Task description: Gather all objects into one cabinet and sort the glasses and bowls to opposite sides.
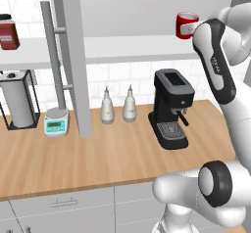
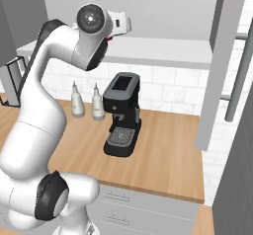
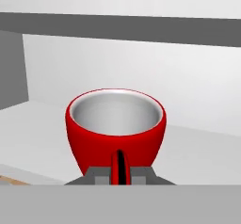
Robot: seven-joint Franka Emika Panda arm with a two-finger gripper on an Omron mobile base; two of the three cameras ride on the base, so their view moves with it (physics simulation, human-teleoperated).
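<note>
Now, step: gathering, the arm is carrying the red cup [image 3: 115, 124] at the cabinet shelf [image 1: 122, 48].
Cup: sitting at two o'clock over the table [image 1: 98, 158].
Jaws: pinching shut on the cup's handle.
Next: likely calling for setting it down.

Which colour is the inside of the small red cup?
Pale grey-white inside the red cup, clearest in the hand view.

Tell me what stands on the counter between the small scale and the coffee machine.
Two white bottles stand side by side at the wall, between the scale and the coffee machine, with the grey cabinet panel just right of the scale. The left base view shows this.
</note>
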